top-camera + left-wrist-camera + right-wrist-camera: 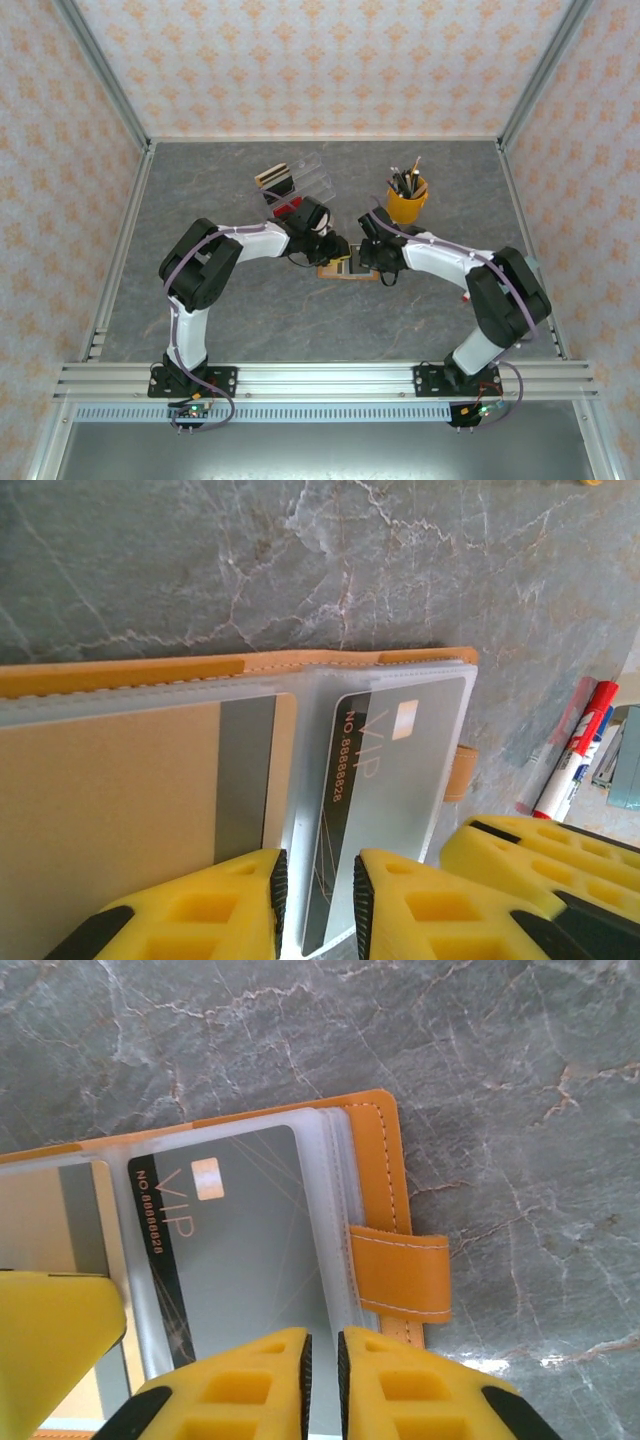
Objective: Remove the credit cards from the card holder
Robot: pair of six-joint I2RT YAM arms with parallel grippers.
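Observation:
The card holder (345,269) lies open mid-table, orange rim (120,675) round clear sleeves. A grey VIP credit card (400,770) sits in the right sleeve and a beige one (110,810) in the left. My left gripper (320,905) stands over the holder's middle, jaws a little apart, with the grey card's dark striped end between them. The right gripper (323,1380) is nearly closed on the stacked clear sleeve edges (335,1220), just beside the orange strap (400,1275). Both grippers (350,252) meet above the holder.
A yellow cup of pens (407,200) stands behind the right arm. Behind the left arm are a clear stand (292,180) and a red item (288,208). A red-and-white marker (575,755) lies right of the holder. Metal rails frame the table.

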